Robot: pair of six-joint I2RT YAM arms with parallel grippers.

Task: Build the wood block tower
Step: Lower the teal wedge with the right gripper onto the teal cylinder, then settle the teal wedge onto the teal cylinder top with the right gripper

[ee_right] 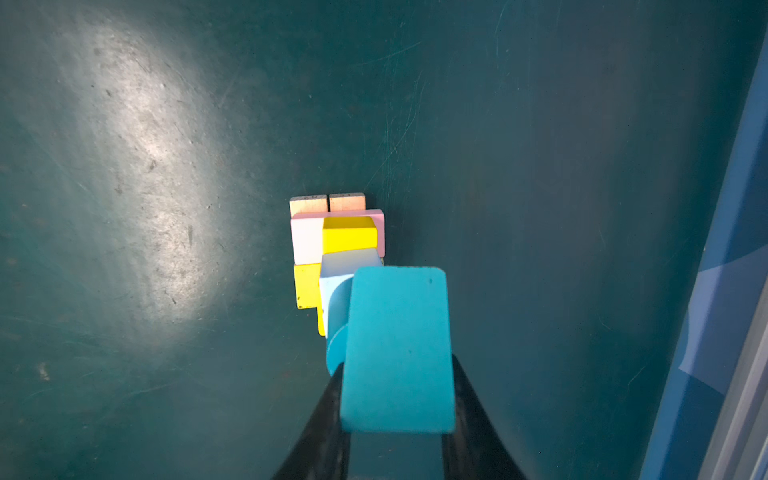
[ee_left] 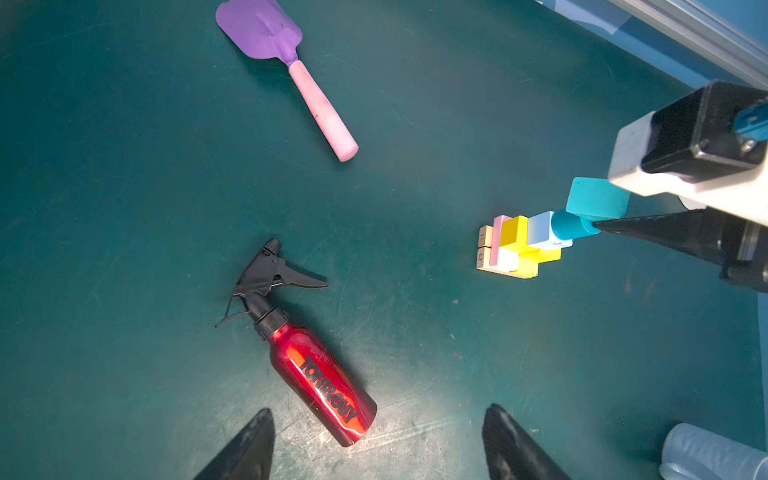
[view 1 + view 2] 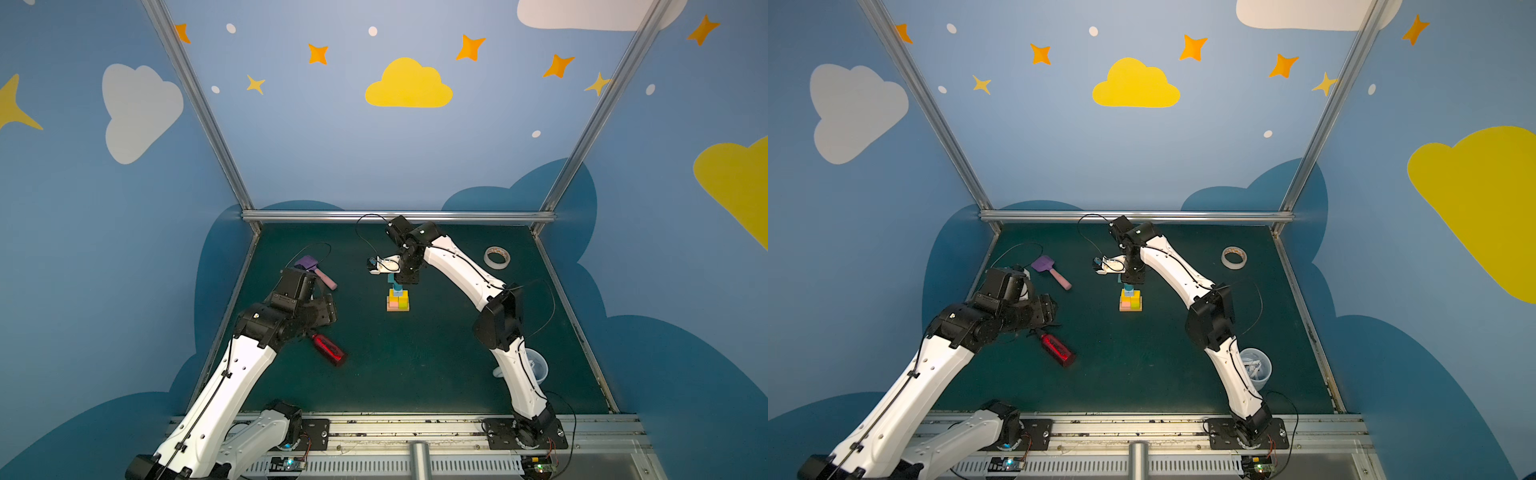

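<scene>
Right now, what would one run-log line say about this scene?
tower: upright | right gripper: shut on teal top block, over teal cylinder | left gripper: open, empty

Table mat [image 1: 166, 124]: dark green, matt, finely scratched and scuffed, with a dull sheen under the light. Tan bars [image 1: 327, 203]: bare wood, grain visible on the end faces. Yellow cube [image 1: 349, 233] and teal rectangular block [image 1: 397, 345]: smooth matt paint. Red bottle [image 2: 320, 374], near left: glossy metal, with a matt black plastic trigger head [image 2: 270, 270]. Spatula [image 2: 259, 29], far left: matt, plastic-like blade. Frame rail [image 3: 399, 216], far: brushed metal.
</scene>
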